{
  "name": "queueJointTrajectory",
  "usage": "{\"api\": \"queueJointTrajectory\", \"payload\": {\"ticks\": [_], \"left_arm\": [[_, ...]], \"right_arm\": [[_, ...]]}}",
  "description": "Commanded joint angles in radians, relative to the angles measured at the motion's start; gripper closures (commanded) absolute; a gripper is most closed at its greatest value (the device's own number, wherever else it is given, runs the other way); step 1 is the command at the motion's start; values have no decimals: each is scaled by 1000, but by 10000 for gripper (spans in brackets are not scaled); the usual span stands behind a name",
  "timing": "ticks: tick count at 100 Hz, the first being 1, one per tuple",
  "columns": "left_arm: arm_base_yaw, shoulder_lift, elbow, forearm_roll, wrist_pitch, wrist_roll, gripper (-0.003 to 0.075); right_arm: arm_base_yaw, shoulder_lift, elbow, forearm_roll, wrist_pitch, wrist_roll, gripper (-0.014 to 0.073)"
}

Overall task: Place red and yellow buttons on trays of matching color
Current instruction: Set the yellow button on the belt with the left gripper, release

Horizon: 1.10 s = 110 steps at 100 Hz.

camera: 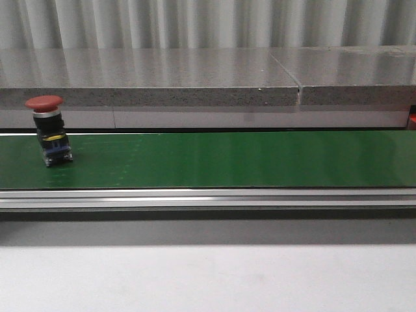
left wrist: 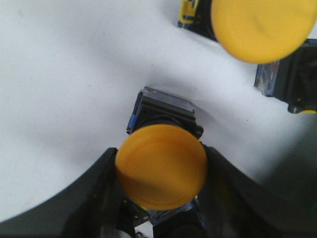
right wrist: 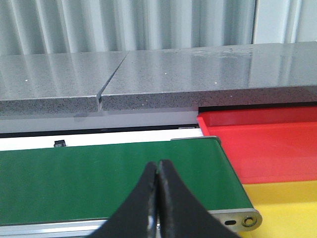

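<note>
Red button [camera: 47, 130] upright at far left of green belt [camera: 227, 159], nearer left arm. Left tool [left wrist: 161, 173] clamped on yellow button [left wrist: 161, 172]. Right tool [right wrist: 158, 198] closed, empty, beside red tray [right wrist: 267, 144].

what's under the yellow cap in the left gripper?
Under the yellow cap, held by the left gripper, a black switch body with a blue edge shows over a white surface. Its lower part is hidden.
</note>
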Motion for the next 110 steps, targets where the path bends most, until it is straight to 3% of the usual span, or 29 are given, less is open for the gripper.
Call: {"api": "queueJointTrajectory", "payload": {"ticks": [1,39,110], "left_arm": [[0,-56,-29,-14,-16,0,515],[-12,-171,-27,-9,-20,0,533],[-202,-481,136,-10,1,0,533]], "right_arm": [[-6,-18,-19,-8,-79,-7,660],[-6,-18,-19,-8,-79,-7,660],[-6,-18,-19,-8,-79,-7,660]]}}
